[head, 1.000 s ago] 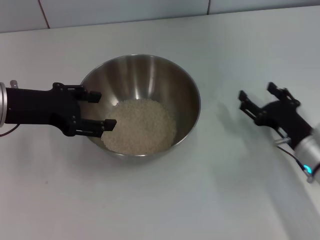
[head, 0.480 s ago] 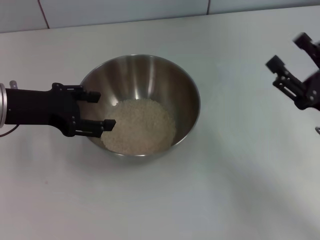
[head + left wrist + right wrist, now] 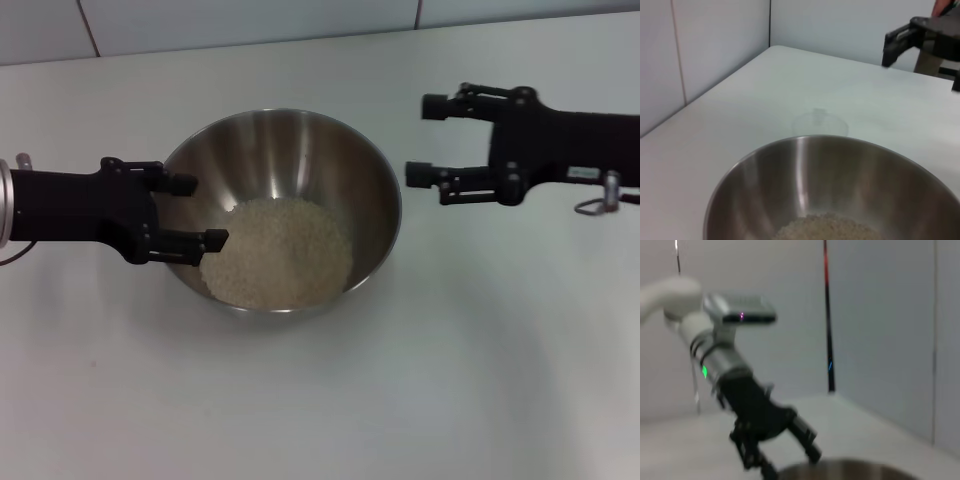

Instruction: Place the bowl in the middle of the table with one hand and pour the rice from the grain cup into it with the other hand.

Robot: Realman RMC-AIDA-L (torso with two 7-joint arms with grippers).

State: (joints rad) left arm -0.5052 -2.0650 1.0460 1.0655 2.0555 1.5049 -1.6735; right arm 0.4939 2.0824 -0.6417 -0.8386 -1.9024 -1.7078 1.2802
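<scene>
The steel bowl (image 3: 300, 150) stands mid-table with a mound of rice (image 3: 277, 252) in it. My left gripper (image 3: 200, 211) is open at the bowl's left rim, fingertips touching or just over the edge. My right gripper (image 3: 424, 140) is open and empty, level, pointing left a little off the bowl's right rim. The left wrist view shows the bowl (image 3: 805, 180), the rice (image 3: 830, 227), a faint ghostly mark on the table beyond the bowl, and the right gripper (image 3: 922, 57). I cannot make the mark out in the head view. The right wrist view shows the left gripper (image 3: 790, 464) and the bowl rim (image 3: 855, 469).
The white table (image 3: 420, 380) runs all around the bowl. A pale tiled wall (image 3: 250, 20) stands along its far edge, also showing in the left wrist view (image 3: 705, 45).
My right gripper has swung from the table's right side up and left to the bowl's right rim, turning level. My left gripper shifted slightly. The bowl and rice have not moved.
</scene>
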